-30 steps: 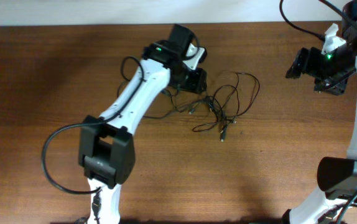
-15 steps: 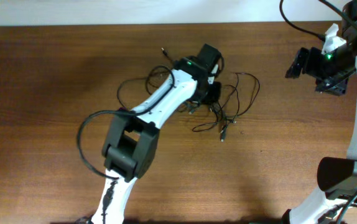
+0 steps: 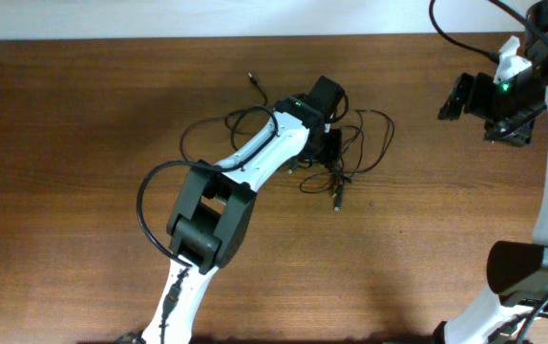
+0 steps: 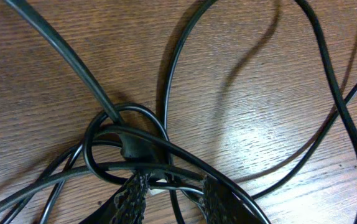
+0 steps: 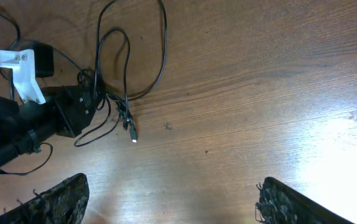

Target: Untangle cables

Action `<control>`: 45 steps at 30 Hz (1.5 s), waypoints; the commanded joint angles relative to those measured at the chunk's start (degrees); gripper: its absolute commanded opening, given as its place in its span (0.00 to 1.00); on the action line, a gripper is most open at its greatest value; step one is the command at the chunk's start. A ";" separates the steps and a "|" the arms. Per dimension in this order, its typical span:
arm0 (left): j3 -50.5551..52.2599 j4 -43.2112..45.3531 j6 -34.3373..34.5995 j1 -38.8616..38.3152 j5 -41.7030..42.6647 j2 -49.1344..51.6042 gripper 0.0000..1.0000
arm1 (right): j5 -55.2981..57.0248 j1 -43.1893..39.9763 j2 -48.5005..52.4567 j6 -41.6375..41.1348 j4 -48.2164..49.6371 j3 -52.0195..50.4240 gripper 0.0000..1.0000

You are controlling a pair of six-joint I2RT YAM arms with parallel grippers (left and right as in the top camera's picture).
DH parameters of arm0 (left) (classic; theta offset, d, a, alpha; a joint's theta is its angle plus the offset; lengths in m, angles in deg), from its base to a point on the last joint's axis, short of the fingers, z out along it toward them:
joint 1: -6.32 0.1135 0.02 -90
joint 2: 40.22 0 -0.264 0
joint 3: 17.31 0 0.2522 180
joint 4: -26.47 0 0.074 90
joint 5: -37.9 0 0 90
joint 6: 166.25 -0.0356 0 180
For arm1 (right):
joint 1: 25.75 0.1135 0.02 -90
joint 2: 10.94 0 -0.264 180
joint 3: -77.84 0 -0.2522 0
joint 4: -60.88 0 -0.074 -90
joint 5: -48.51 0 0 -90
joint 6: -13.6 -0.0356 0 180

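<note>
Brown wood table [image 3: 83,143]; the left wrist view alone shows the left gripper [image 4: 172,198] part open around the cables [image 4: 129,146] — glossy black knotted loops. Right gripper [image 5: 169,199] gapes wide, aloft.

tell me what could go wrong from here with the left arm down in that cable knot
The left pincer sits in the tight knot of cables; pulling from here may cinch the loops rather than free them. The whole bundle lies loose on the table, and the right pincer is open and far away, so everything may simply drag along.
</note>
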 commanded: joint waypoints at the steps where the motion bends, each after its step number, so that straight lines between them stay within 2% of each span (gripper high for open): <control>1: 0.17 -1.95 0.28 -0.20 -5.66 1.11 0.34 | 0.87 -0.09 0.20 -0.24 -0.35 0.70 0.89; 4: 0.15 -4.94 0.26 -0.52 -10.12 1.11 0.34 | 0.87 -0.09 0.20 -0.24 -0.35 0.70 0.89; 12: -3.76 -11.23 0.00 0.39 -11.15 0.17 0.34 | 0.87 -0.09 0.20 -0.22 -0.35 0.70 0.89; 14: -3.93 -10.47 0.07 0.74 -11.10 0.15 0.38 | 0.87 -0.09 0.20 -0.22 -0.35 0.70 0.89; 25: -3.48 -4.31 0.11 0.57 -10.93 1.46 0.41 | 0.87 -0.09 0.20 -0.22 -0.35 0.70 0.89; 35: -3.48 -1.25 1.60 0.31 -10.75 1.97 0.39 | 0.87 -0.09 0.20 -0.22 -0.35 0.70 0.89; 41: -3.48 0.26 1.60 0.31 -10.91 4.15 0.32 | 0.90 -0.09 0.20 -0.22 -0.35 0.70 0.89; 43: -3.48 -0.57 1.60 0.31 -10.86 5.55 0.28 | 0.90 -0.09 0.20 -0.22 -0.35 0.70 0.89; 45: -3.48 -1.64 1.60 0.31 -10.91 5.99 0.19 | 0.90 -0.09 0.20 -0.22 -0.35 0.70 0.90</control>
